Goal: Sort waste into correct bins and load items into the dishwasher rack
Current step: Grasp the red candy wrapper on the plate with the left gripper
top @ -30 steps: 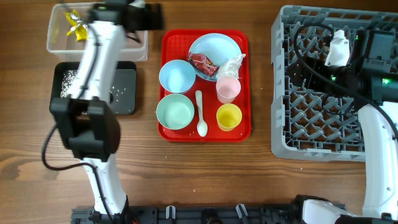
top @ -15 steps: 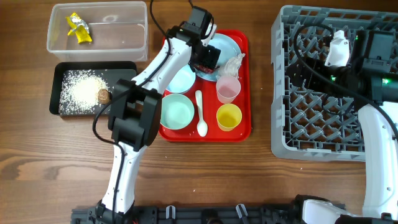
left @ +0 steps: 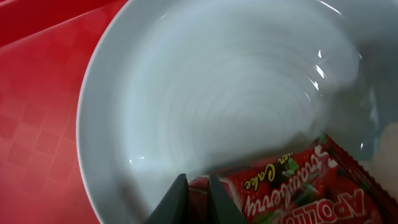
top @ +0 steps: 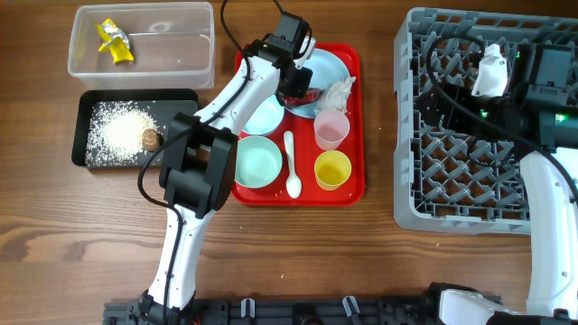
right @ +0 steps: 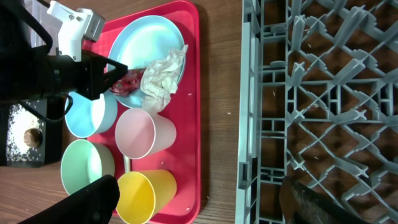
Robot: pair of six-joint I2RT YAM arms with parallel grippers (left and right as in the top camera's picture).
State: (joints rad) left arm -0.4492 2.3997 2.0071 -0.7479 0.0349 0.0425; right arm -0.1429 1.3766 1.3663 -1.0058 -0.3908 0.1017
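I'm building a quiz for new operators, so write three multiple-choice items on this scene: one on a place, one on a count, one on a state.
1. Where is the yellow wrapper?
A. in the clear tub
B. in the black tray
C. on the plate

2. How many cups stand on the red tray?
A. one
B. two
C. three

3. How does the pink cup stand?
A. on its side
B. upside down
C. upright, mouth up

Key:
1 A, the overhead view shows it lying inside the tub's left end.
2 B, there is the pink one and a yellow cup, and no other.
3 C, its open round rim faces the overhead camera.
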